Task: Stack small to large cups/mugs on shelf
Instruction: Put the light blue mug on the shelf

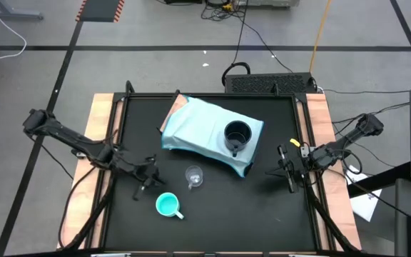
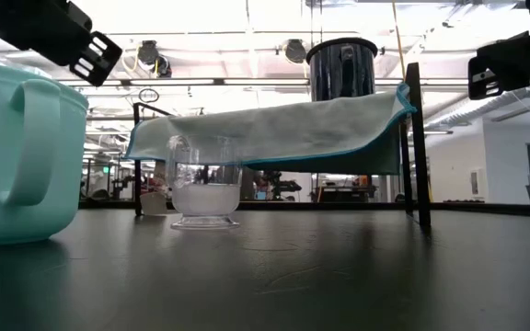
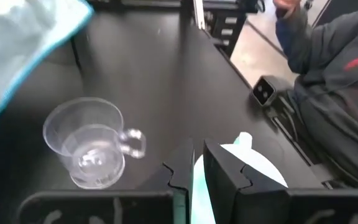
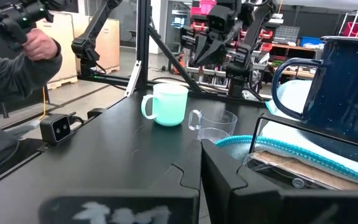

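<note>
The light blue shelf (image 1: 205,128) stands at the table's far middle, and the black handled mug (image 1: 237,134) stands upright on its right part. The tiny clear glass cup (image 1: 194,175) stands on the table in front of the shelf. The teal-inside mug (image 1: 167,205) stands nearer the front edge, its white handle pointing right. My left gripper (image 1: 145,182) is shut and hovers left of the glass cup (image 3: 92,143), with the teal mug (image 3: 260,165) beyond its fingers. My right gripper (image 1: 287,175) is shut and hovers right of the shelf (image 4: 303,155), clear of the black mug (image 4: 347,81).
A black metal frame (image 1: 300,128) and wooden side boards (image 1: 102,135) border the table. A person in a grey sleeve (image 3: 334,74) stands off the table's near side and also shows in the right wrist view (image 4: 17,93). Bare black tabletop (image 1: 248,214) lies at the front right.
</note>
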